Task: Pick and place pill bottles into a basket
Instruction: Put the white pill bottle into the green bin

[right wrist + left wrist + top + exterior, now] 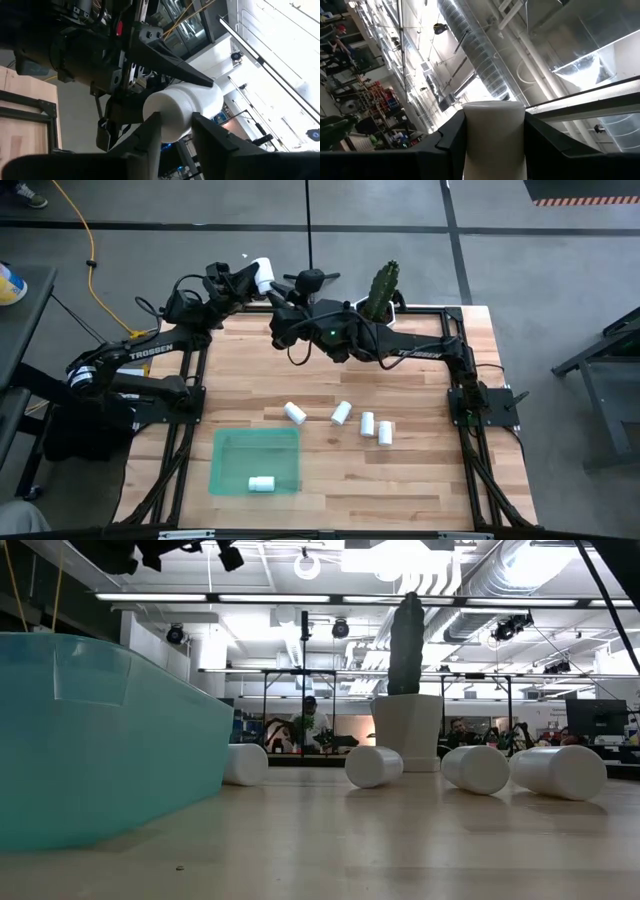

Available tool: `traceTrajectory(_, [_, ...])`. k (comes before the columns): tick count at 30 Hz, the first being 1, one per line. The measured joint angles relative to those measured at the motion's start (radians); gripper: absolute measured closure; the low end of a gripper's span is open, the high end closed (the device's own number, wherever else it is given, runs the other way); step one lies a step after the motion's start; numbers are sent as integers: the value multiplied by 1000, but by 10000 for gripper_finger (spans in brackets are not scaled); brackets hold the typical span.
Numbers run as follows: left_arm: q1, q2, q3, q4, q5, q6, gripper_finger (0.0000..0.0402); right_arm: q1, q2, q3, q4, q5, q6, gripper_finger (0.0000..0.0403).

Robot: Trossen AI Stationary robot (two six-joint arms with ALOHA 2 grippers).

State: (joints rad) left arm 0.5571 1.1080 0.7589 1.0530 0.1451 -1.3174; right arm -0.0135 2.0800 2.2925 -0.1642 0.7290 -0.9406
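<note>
- Holding a pill bottle between my left gripper's two dark fingers, which press on its sides; the bottle is lifted well above the table's far edge.
- My right gripper meets that same bottle at its ribbed cap end, a fingertip on either side, opening; both grippers sit at the bottle together.
- In the high view the two arms converge at the back of the table, left arm reaching in from the left frame, right arm folded across from the right.
- Four more bottles lie on their sides in a loose row on the wooden table: one nearest the basket's far corner, one beside it, then two lying close together.
- Basket, a shallow translucent green tray, sits at the near left of the table; one bottle lies inside it near the front edge.
- Cactus in a white pot stands at the far edge, behind the row of bottles.
- People are visible in the room beyond the table, too distant to tell more.
</note>
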Motion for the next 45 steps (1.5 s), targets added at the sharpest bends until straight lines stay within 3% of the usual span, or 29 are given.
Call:
traceTrajectory(10, [-1,1,2,33,-6,-1,211,0,2,-1,18,-16,-24,217])
traceTrajectory(16, [-1,25,59,36,4,4,211,-13,2,-1,65,-46,-63,189])
traceTrajectory(25, [2,49,165,-10,136,34,211,-11,-2,0,137,-99,-186,186])
traceTrajectory(30, [2,50,198,-21,192,32,211,-10,-2,1,139,-78,-250,187])
traceTrajectory(45, [-24,53,216,-71,209,54,211,0,0,0,140,-16,-282,194])
